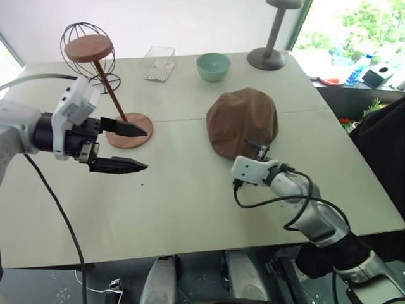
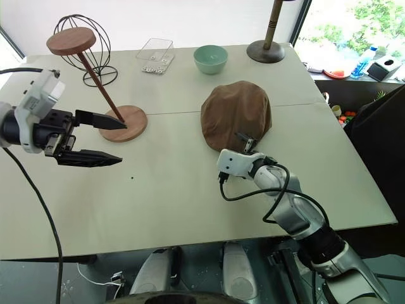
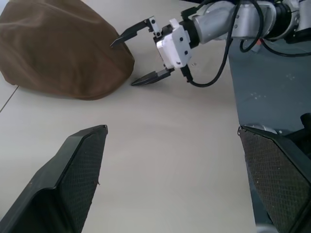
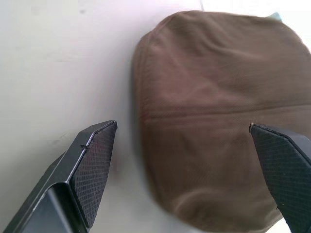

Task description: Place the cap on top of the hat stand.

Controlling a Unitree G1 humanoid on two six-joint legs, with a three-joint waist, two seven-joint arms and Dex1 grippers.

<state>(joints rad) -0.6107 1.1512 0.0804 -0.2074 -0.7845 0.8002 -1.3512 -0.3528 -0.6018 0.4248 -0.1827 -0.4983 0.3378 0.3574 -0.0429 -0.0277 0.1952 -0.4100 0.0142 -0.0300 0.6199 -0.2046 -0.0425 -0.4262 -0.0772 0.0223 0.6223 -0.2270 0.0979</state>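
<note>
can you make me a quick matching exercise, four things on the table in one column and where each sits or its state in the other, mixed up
Things:
1. cap
2. hat stand
3. green bowl
4. left claw

Places or states:
A. far side of the table, beside the clear plastic box
B. open, holding nothing, near the stand's base
C. flat on the table, just ahead of the open right claw
D. bare disc on top, in front of the black wire stand

Pairs: 1-C, 2-D, 3-A, 4-B
</note>
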